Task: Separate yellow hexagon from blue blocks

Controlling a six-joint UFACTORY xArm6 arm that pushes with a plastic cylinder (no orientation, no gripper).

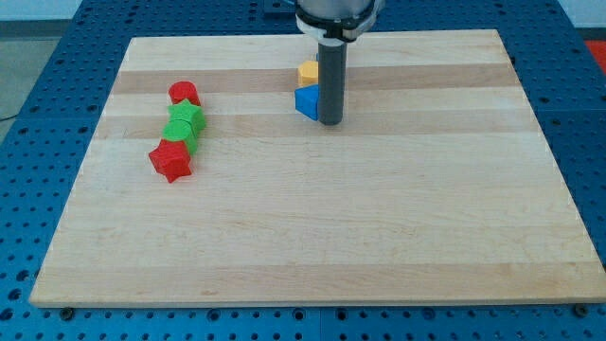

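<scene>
Nearest the view's bottom lies bare pale wood of the board [312,256], which rests on a blue perforated table [38,123]. No writing or label can be read on anything. From the view's top the arm's housing [336,14] reaches in, and a straight dark rod [330,76] drops upright from it. My tip [330,121] rests on the board, touching or just beside the right side of a blue block [306,101]; its shape is partly hidden by the rod. It is a plain rod end with nothing to spread or pinch. Directly above the blue block, toward the view's top, sits the yellow hexagon [308,71], just beside the rod's left edge and close to the blue block. Well apart, at the view's left, a column holds a red block [184,93], two green blocks [186,123] and a red star [170,161].
</scene>
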